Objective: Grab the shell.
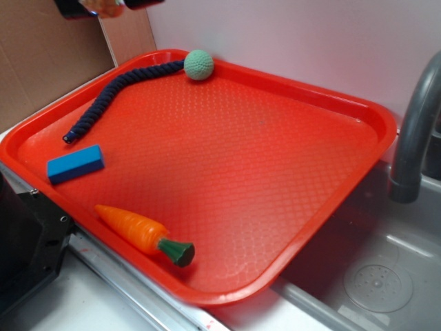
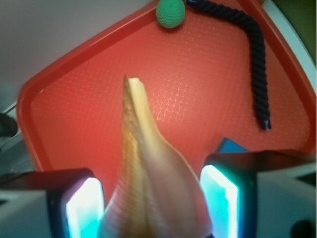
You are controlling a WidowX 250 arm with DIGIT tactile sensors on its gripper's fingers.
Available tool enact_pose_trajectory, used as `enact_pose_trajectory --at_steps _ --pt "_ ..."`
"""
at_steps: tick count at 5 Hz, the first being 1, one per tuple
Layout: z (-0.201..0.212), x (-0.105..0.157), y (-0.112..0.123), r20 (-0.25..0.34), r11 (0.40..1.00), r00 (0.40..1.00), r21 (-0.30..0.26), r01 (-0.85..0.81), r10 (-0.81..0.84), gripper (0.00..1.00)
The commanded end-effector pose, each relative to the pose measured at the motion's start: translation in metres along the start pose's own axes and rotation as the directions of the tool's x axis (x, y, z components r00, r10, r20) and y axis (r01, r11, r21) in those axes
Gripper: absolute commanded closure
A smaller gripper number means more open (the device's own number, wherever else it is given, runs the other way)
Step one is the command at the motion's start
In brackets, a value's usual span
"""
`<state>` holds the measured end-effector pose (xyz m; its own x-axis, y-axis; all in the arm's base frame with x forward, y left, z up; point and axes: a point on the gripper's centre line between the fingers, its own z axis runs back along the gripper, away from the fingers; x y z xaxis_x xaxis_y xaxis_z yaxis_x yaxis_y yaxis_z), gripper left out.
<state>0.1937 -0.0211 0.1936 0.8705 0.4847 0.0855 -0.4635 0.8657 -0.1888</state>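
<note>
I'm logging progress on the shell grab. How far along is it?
Done: the shell is off the tray, which now carries only the ball, rope, blue block and carrot. In hand: the wrist view shows the shell between the gripper fingers, high above the tray. Left: nothing obvious; whether both pads press firmly on it is hard to tell.

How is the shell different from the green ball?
The shell is tan-orange, long and pointed; the green ball is round and dimpled. The shell is held up between the gripper fingers, above the red tray; the ball sits on the tray at its far edge, beside the dark rope. Both are small.
</note>
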Motion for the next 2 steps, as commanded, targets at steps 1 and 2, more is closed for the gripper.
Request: enact_pose_trajectory --at_steps 1,2 --pt "0.012 -0.024 -0.002 0.014 0.997 0.997 -0.019 0.081 -0.080 1.00" --pt "0.009 -0.012 0.007 -0.021 0.997 0.997 -0.008 -0.072 0.072 1.00"
